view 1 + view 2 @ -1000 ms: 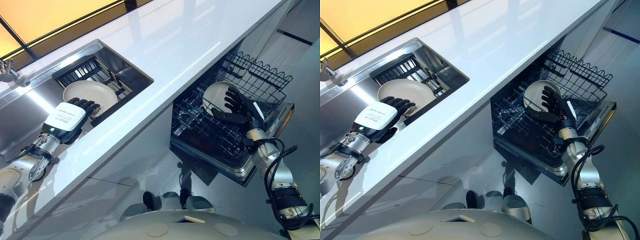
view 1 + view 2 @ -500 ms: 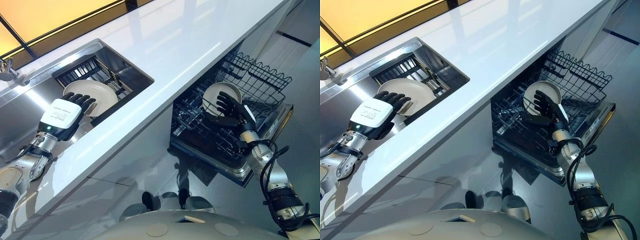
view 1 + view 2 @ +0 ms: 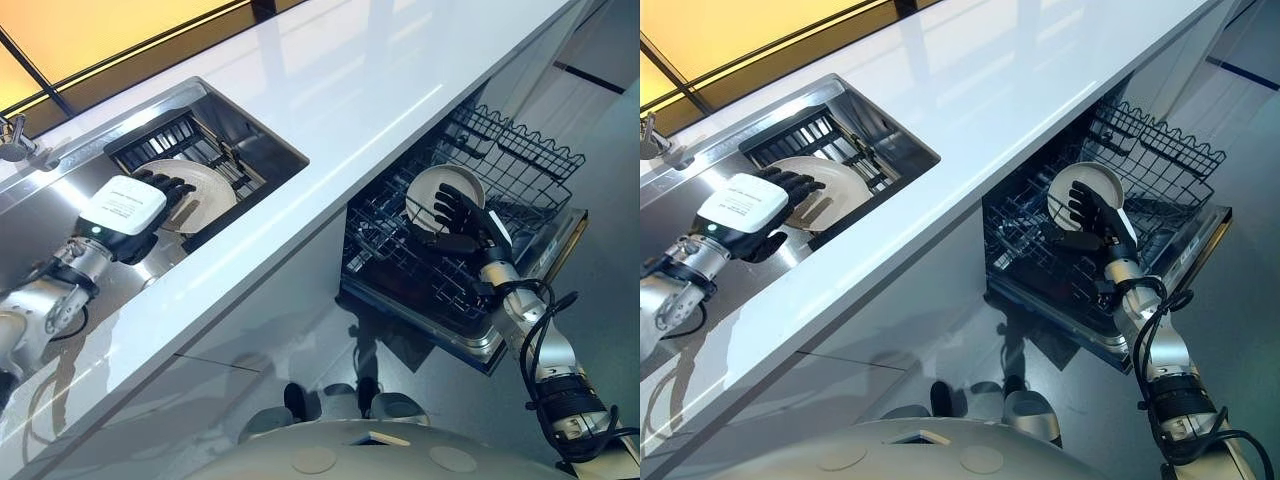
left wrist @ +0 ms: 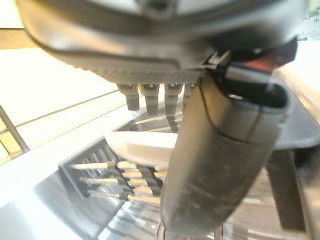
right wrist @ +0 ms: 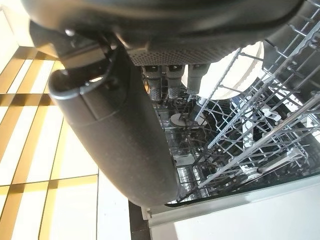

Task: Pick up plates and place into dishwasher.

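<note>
Ceramic, so likely stiff, slick and chippable, the cream plate [image 3: 205,185] lies in the sink [image 3: 262,140] under your left hand [image 3: 125,212], fingers [image 3: 168,187] relaxed open, so pinch its rim firmly, while your right hand [image 3: 468,225] spreads straight fingers before a second plate [image 3: 428,188] standing in the dishwasher rack [image 3: 400,265].

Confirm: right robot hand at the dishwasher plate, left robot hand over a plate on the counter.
Wrong: the left eye view shows the left robot hand over a plate in the sink, not on the counter. The right robot hand is at the dishwasher plate.
</note>
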Tool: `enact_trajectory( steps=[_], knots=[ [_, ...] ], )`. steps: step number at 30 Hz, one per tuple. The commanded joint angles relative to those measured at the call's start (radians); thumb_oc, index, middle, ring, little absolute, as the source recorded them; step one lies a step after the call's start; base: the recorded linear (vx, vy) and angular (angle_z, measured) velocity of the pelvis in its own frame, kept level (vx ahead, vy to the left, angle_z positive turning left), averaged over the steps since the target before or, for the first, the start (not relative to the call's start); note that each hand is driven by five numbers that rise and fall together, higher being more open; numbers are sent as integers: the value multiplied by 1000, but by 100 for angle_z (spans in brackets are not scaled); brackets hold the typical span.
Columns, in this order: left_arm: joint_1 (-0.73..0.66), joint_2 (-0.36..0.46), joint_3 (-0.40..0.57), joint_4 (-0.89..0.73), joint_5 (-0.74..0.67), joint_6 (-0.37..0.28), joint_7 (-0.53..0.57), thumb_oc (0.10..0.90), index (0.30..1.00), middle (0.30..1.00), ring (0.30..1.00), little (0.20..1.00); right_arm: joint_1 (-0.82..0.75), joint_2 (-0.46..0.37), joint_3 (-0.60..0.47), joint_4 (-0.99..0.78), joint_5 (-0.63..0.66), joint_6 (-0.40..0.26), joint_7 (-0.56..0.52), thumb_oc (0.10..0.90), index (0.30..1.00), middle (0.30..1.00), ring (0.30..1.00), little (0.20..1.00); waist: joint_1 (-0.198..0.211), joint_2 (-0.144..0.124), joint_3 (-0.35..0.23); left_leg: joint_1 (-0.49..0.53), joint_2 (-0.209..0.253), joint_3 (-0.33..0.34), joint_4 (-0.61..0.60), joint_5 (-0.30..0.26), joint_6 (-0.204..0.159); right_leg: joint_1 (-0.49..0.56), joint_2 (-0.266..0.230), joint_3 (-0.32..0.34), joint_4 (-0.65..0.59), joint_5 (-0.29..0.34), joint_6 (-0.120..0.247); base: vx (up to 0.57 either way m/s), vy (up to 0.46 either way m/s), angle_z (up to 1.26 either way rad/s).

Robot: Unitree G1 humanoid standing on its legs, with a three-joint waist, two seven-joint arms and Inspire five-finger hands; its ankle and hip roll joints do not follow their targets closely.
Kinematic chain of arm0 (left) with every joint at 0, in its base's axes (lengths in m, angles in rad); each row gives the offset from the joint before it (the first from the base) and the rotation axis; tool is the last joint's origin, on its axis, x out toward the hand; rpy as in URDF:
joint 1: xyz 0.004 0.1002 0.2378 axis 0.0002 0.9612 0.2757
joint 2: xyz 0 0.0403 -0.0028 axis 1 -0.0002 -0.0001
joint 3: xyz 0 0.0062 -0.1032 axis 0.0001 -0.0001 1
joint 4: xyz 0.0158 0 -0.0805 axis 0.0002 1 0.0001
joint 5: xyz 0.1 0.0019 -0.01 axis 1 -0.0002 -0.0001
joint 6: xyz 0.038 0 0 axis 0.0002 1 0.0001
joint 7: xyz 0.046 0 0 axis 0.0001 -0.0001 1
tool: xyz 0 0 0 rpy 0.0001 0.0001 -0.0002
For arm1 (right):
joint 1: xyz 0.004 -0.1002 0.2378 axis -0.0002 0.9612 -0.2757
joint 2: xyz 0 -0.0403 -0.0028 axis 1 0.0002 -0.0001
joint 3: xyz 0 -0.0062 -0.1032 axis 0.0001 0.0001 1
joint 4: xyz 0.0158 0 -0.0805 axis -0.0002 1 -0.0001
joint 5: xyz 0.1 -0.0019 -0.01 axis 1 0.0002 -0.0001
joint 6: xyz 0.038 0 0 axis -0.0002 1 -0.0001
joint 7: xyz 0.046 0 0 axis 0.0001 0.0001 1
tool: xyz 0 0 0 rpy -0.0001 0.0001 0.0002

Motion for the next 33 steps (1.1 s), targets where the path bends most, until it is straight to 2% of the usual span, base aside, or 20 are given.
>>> enact_trajectory(
  steps=[1, 6, 12, 18, 21, 26, 33],
  knots=[
    [-119, 107, 146, -32, -119, 32, -52, 800, 900, 900, 900, 900, -87, -25, -58, -110, 5, -67, -5, 800, 900, 900, 900, 900, -10, 34, -52, -21, -50, -30, 15, -78, -5, -46, 23, -23, 105, -74, 90, 0, 0, 0],
    [-117, 137, 180, -35, -161, 18, -104, 800, 900, 900, 900, 900, -78, -19, -62, -114, 2, -71, 0, 800, 900, 900, 900, 900, -13, 43, -56, -20, -46, -29, 15, -77, -6, -46, 23, -23, 107, -76, 92, 0, 0, 0],
    [-93, 125, 199, -29, -190, 14, -183, 800, 900, 900, 900, 900, -68, -11, -72, -112, -8, -70, 10, 800, 900, 900, 900, 900, -13, 49, -59, -19, -46, -35, 15, -77, -5, -45, 24, -26, 110, -81, 92, 0, 0, 0],
    [-72, 116, 210, -28, -193, 2, -189, 800, 900, 900, 900, 900, -68, -9, -72, -110, -11, -68, 7, 800, 900, 900, 900, 900, -8, 49, -57, -19, -46, -38, 15, -78, -4, -43, 24, -29, 110, -82, 92, 0, 0, 0],
    [-55, 100, 216, -26, -180, 13, -131, 800, 900, 900, 900, 900, -62, 2, -70, -105, -21, -77, 6, 800, 900, 900, 900, 900, -6, 47, -56, -21, -46, -40, 15, -78, -3, -44, 25, -29, 112, -83, 92, 0, 0, 0],
    [-26, 60, 229, -9, -129, -9, -50, 800, 900, 900, 900, 900, -49, 7, -79, -104, -26, -80, 19, 800, 900, 900, 900, 900, -3, 41, -55, -23, -47, -42, 17, -77, -2, -44, 26, -30, 112, -84, 90, 0, 0, 0],
    [-33, 17, 177, 30, -60, -13, 33, 800, 900, 900, 900, 900, -60, 7, -67, -96, -20, -83, 14, 800, 900, 900, 900, 900, -3, 32, -52, -24, -48, -41, 17, -77, 0, -46, 28, -34, 116, -85, 87, 0, 0, 0]
  ],
)
